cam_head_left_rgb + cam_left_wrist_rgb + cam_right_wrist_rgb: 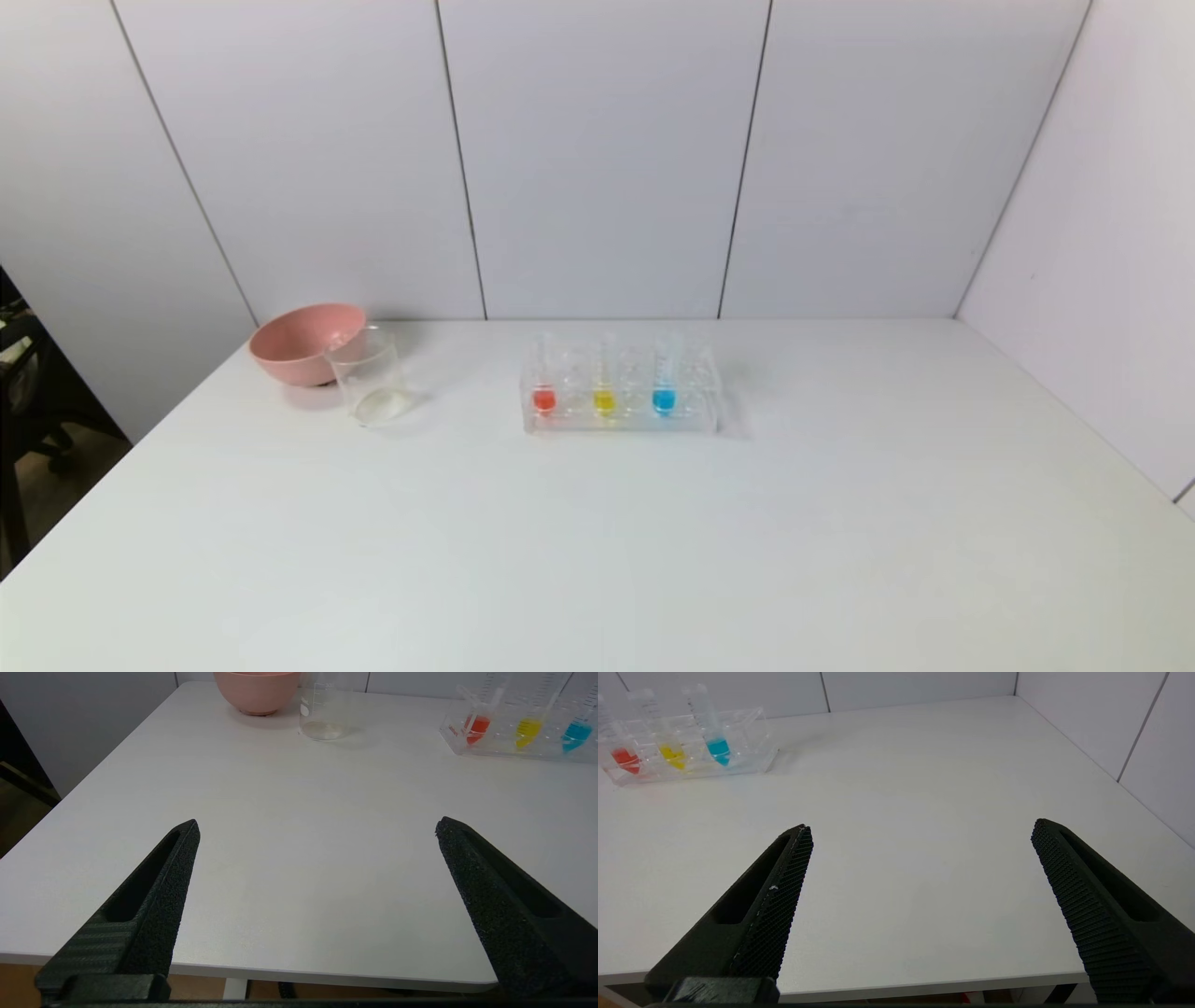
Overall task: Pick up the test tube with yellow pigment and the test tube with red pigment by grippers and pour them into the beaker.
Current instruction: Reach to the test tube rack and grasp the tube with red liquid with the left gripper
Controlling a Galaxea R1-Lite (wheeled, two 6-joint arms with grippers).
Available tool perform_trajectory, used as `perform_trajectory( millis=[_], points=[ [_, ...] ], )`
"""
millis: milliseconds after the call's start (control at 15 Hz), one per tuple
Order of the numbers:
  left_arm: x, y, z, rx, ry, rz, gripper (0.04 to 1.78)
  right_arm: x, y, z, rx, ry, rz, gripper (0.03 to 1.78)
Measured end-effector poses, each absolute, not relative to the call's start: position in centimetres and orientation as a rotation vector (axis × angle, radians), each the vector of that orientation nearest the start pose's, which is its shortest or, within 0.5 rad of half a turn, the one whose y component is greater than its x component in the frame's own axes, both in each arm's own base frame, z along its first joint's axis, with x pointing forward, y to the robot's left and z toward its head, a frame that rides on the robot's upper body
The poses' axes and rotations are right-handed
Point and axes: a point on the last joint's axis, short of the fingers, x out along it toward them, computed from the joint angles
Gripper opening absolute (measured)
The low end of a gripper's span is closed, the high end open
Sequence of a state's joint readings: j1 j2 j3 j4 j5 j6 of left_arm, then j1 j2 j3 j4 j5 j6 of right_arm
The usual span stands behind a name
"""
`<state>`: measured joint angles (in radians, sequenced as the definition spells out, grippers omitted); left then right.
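The red pigment tube (543,387) and the yellow pigment tube (604,387) stand upright in a clear rack (695,422) at the table's middle. They also show in the left wrist view, red (476,721) and yellow (528,730), and in the right wrist view, red (625,758) and yellow (671,755). The clear beaker (369,375) stands left of the rack, also in the left wrist view (322,707). My left gripper (317,828) is open and empty over the table's near left edge. My right gripper (922,830) is open and empty over the near right edge. Neither shows in the head view.
A blue-liquid tube (664,385) stands in the rack's right part. A pink bowl (303,343) sits just behind the beaker at the far left. White wall panels close the back and right sides. The table edge drops off at the left.
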<state>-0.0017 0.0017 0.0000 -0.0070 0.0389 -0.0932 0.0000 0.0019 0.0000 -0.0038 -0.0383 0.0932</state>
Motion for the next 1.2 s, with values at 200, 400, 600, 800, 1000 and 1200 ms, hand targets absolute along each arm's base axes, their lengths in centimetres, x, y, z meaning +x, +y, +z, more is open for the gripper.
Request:
perform_trajectory(
  millis=[200, 400, 600, 800, 1000, 1200],
  points=[
    [-2.3, 0.1, 7.6, -0.083, -0.004, 0.037, 1.76, -2.3, -0.1, 7.6, 0.093, -0.004, -0.038, 1.71],
    [-2.3, 0.1, 7.6, -0.083, -0.004, 0.037, 1.76, -2.3, -0.1, 7.6, 0.093, -0.004, -0.038, 1.71],
    [-2.3, 0.1, 7.6, -0.089, -0.007, 0.035, 1.76, -2.3, -0.1, 7.6, 0.093, -0.004, -0.038, 1.71],
    [-2.5, 0.1, 8.5, -0.078, -0.024, 0.029, 1.76, -2.3, -0.1, 7.6, 0.093, -0.004, -0.038, 1.71],
    [-2.5, 0.1, 12.0, -0.093, -0.049, 0.022, 1.76, -2.3, -0.1, 7.6, 0.093, -0.004, -0.038, 1.71],
    [-0.6, 0.1, 16.2, -0.103, -0.045, -0.008, 1.76, -2.3, -0.1, 7.6, 0.093, -0.004, -0.038, 1.71]
  ],
)
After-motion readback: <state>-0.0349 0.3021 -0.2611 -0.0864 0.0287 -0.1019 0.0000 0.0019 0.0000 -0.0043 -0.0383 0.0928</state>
